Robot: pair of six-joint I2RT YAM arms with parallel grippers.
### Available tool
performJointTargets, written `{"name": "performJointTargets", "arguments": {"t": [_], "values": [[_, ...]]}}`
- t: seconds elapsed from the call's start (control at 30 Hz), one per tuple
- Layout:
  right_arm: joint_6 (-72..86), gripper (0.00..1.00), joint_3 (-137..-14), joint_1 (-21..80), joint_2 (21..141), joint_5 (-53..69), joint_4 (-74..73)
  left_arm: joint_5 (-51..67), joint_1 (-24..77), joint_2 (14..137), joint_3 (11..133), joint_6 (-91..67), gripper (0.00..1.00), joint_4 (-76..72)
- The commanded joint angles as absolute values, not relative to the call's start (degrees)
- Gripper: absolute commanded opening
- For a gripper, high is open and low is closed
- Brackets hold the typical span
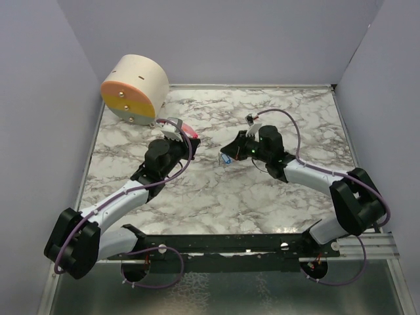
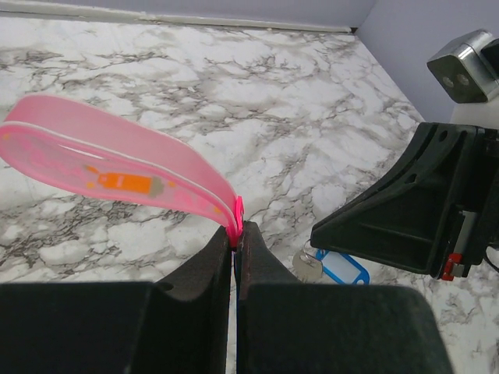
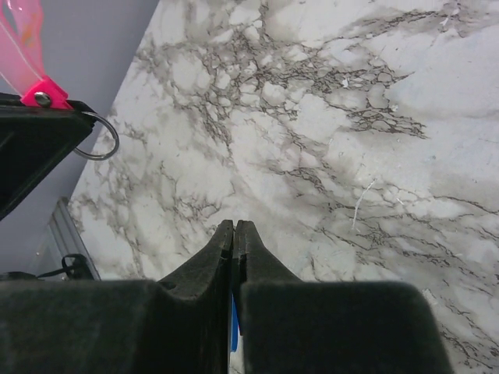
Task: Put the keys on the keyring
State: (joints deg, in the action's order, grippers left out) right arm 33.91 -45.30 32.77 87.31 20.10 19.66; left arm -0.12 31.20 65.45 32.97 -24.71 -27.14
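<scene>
With the left gripper (image 2: 237,234) pinching the pink strap (image 2: 117,167) left of centre and the right gripper (image 3: 234,227) pressed shut on the blue-tagged keyring (image 2: 343,270) just right of it, close the gap slowly, lining ring to key hole.

Keyring (image 3: 235,327) held at tip of right tool (image 3: 234,224)

A white marble-patterned tabletop with grey veins (image 1: 262,197) is spread beneath the left gripper (image 1: 177,130) and the right gripper (image 1: 228,156). Plain pale lilac-grey walls (image 1: 249,39) are set beyond and to both sides of them. A cream cylindrical drum with an orange-and-yellow face (image 1: 134,88) is seen beyond the left gripper.
</scene>
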Motion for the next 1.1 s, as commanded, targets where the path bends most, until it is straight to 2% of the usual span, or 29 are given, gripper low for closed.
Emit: {"name": "performJointTargets", "arguments": {"t": [0.0, 0.4, 1.07], "values": [[40.5, 0.01, -41.8, 32.5, 83.2, 16.5, 27.7, 3.9, 31.9, 64.7, 32.7, -24.4, 0.00, -31.5], [51.3, 0.01, -31.0, 32.5, 79.2, 10.6, 43.4, -0.4, 39.3, 67.3, 35.0, -22.5, 0.00, -33.1], [59.9, 0.01, -26.7, 32.5, 76.4, 10.5, 47.6, -7.8, 44.6, 69.4, 35.7, -20.3, 0.00, -35.0]]}}
